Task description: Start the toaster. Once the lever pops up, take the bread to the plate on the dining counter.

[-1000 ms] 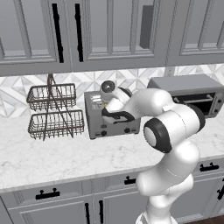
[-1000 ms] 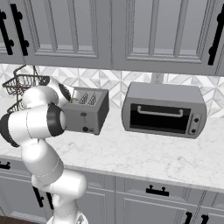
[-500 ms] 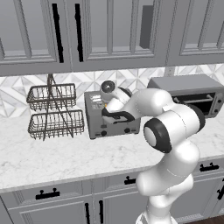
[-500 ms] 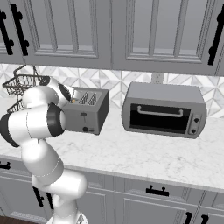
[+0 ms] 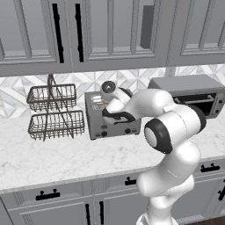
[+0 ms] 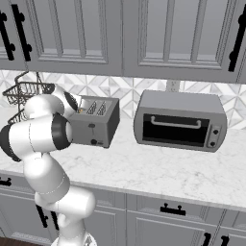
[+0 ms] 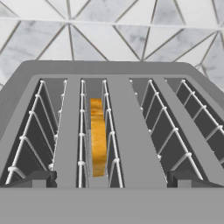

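The grey toaster (image 5: 110,125) stands on the marble counter against the tiled wall, its two black levers and knobs facing forward. My gripper (image 7: 111,181) hangs open just above the toaster's top (image 7: 131,131) and looks down into the slots. One dark fingertip (image 7: 35,178) rises over the far-left slot and the other over the third slot from the left. The bread (image 7: 98,138), a golden slice, sits deep in the second slot from the left, between the fingertips and touched by neither. The toaster (image 6: 96,127) is partly hidden by my arm in the right base view. The plate and the dining counter are out of view.
A two-tier black wire basket (image 5: 55,112) stands left of the toaster. A wide grey toaster oven (image 6: 180,120) with a dark glass door stands to its right. Grey upper cabinets (image 5: 110,30) hang overhead. Bare marble counter (image 6: 158,168) lies in front.
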Available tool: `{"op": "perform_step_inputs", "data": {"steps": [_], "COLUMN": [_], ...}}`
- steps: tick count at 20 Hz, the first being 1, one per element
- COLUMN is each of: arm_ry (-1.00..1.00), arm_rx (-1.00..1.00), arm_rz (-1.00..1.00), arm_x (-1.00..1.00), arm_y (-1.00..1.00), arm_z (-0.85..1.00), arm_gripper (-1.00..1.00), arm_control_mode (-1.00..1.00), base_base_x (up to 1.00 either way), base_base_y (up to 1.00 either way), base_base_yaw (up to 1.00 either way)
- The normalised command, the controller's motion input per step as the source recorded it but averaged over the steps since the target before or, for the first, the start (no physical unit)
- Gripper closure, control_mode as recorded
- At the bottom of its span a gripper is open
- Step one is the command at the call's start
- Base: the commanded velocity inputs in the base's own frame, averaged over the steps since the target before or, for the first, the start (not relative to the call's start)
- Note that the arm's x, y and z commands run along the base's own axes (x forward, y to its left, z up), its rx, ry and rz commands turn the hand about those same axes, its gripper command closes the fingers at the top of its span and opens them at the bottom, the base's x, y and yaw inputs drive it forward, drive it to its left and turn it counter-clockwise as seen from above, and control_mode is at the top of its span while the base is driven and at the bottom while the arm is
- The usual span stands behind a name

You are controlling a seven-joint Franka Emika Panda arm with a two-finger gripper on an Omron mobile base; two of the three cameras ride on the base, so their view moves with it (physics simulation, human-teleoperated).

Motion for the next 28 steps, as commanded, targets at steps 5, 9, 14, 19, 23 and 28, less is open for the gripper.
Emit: {"op": "perform_step_inputs", "data": {"steps": [5,9,14,19,23,28], "arm_ry": [0.0,0.0,0.0,0.0,0.0,0.0], "arm_rx": [0.0,0.0,0.0,0.0,0.0,0.0], "arm_rz": [0.0,0.0,0.0,0.0,0.0,0.0], "arm_x": [0.0,0.0,0.0,0.0,0.0,0.0], "arm_y": [0.0,0.0,0.0,0.0,0.0,0.0], "arm_z": [0.0,0.0,0.0,0.0,0.0,0.0], "arm_gripper": [-1.0,-1.0,-1.0,-1.0,-1.0,-1.0], "arm_control_mode": [-1.0,-1.0,-1.0,-1.0,-1.0,-1.0], "base_base_x": [0.0,0.0,0.0,0.0,0.0,0.0], "base_base_y": [0.0,0.0,0.0,0.0,0.0,0.0], "base_base_yaw": [0.0,0.0,0.0,0.0,0.0,0.0]}}
